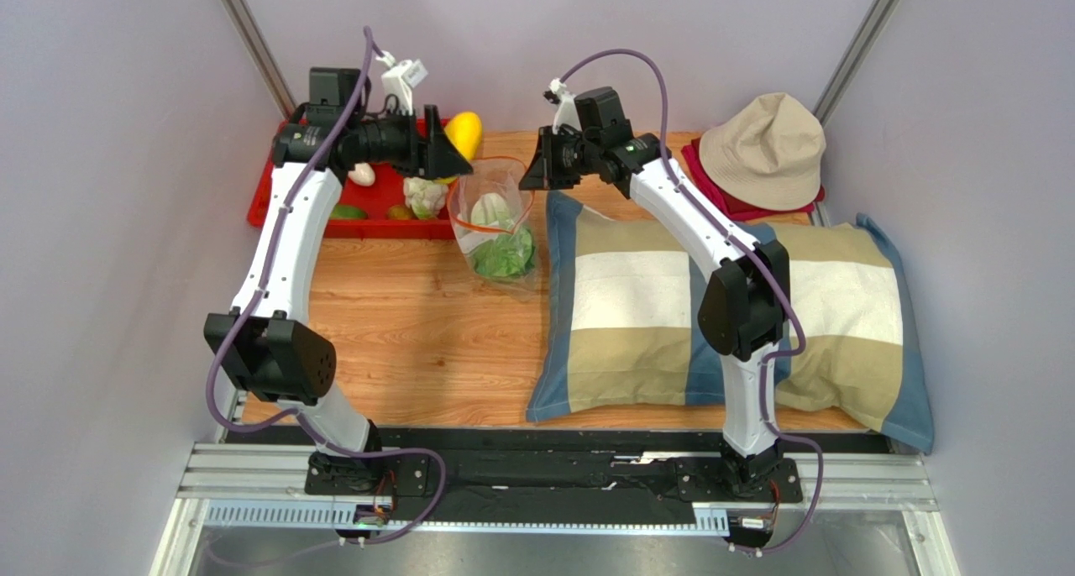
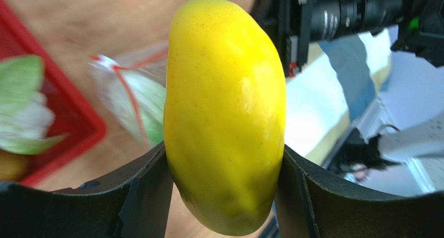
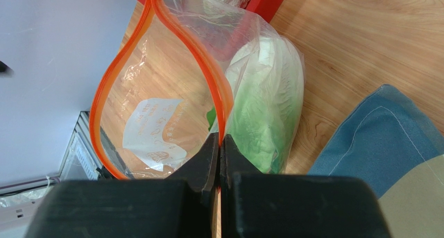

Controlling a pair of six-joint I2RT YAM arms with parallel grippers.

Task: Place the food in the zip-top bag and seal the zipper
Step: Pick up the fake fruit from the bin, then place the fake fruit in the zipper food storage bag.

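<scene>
While the right gripper [image 3: 219,152] pinches the open zip-top bag's [image 3: 156,128] zipper [image 3: 226,105], the left gripper [image 2: 224,175] clamps a yellow mango [image 2: 224,102] at the bag's 11 o'clock. Lettuce [image 3: 266,102] lies inside.

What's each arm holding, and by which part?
Left fingers: yellow toy food, clamped near one end. Right fingers: zip-top bag, pinched at the zipper strip.

The wooden table [image 1: 417,337] ran wide across the booth, bare boards showing on its left half. At the far left, a red tray [image 1: 263,198] sat flat on the wood. Just beside it, the zip-top bag [image 1: 495,242] rested its bottom on the boards, between tray and pillow. The checked pillow [image 1: 631,312] sprawled over the right half, its near right corner reaching the table's front edge. Behind it lay a red cloth [image 1: 702,173], with a beige hat [image 1: 763,148] on top.
</scene>
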